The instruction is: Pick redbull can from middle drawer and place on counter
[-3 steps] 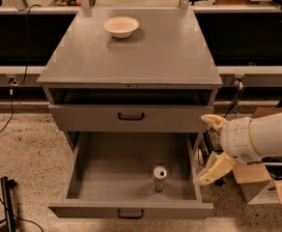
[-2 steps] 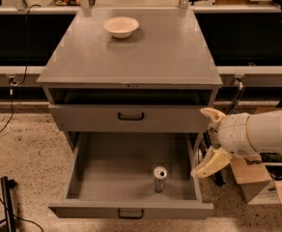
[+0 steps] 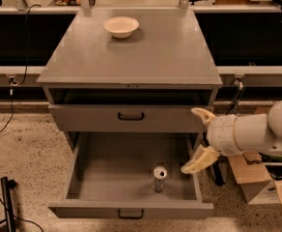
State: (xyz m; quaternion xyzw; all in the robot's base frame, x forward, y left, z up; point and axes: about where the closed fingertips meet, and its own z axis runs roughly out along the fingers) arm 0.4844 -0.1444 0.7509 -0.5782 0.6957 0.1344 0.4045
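Over the right edge of the open middle drawer point(image 3: 131, 210), the gripper point(image 3: 202, 138) hung with its jaws spread wide, holding nothing.

The redbull can point(image 3: 159, 178) stood upright on the drawer floor, below the jaws and to their left, near the front panel and apart from both side walls, so a sideways approach looked unobstructed. The jaws were parted one above the other, probably set wide to pass around the slim can, though they would likely have to drop to its level first. Above and left of the jaws lay the counter point(image 3: 131, 52), with a cream bowl point(image 3: 120, 26) far back, which left room nearer the front for the can.
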